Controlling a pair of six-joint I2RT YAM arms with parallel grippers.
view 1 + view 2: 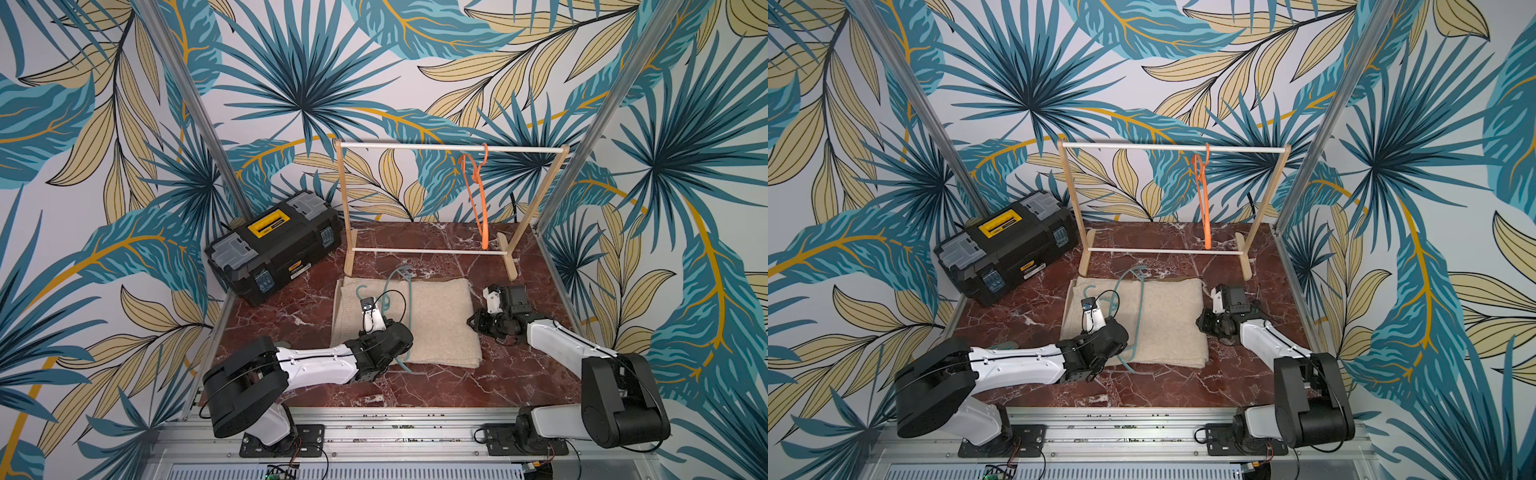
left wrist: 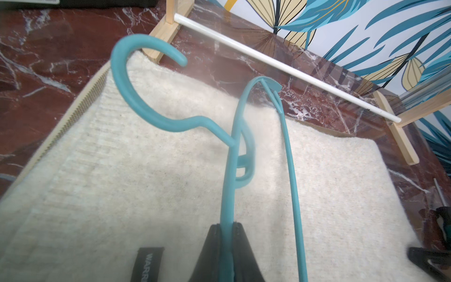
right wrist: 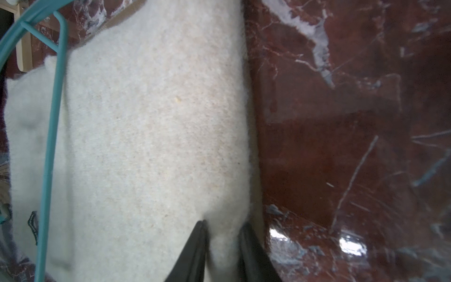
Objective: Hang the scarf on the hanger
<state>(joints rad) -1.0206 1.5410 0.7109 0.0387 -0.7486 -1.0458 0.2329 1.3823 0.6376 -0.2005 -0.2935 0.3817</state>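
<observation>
Scarf (image 1: 436, 324): cream, fuzzy knit, folded into a flat pad on the worktop (image 1: 457, 386), just in front of the rack (image 1: 449, 147) base rail, not touching it as far as I can tell.

Hanger (image 2: 226, 195): teal, thin. It stands on edge over the scarf, hook toward the rack's toolbox end, one tip poking past the scarf's near edge.

Left pincer (image 2: 227, 229): clamped tight on one hanger arm, below the neck.

Right pincer (image 3: 223, 227): low at the scarf's side edge, toward the rack end with the orange hanger (image 1: 1204, 208). Jaws narrow, with a ridge of scarf pinched between them. Can't tell how many layers are caught.

Handling, my guess:
- Scarf looks soft, limp, light and thick.
- It will likely sag and unfold once lifted, so a one-layer pinch would peel the stack open.
- Best hold is the edge, deep enough for all layers.
- The fuzzy surface should grip and not slide much on the bar.
- Hanger looks springy and may twist under a one-sided load.

Surface: red marble-look worktop, glossy, hard, likely slick under fabric.

Room:
- Leaf-print walls close on three sides, metal posts at the corners.
- Toolbox (image 1: 274, 245) sits just outside one end of the rack.
- The orange hanger is on the top rail, and the rest of the rail is free.
</observation>
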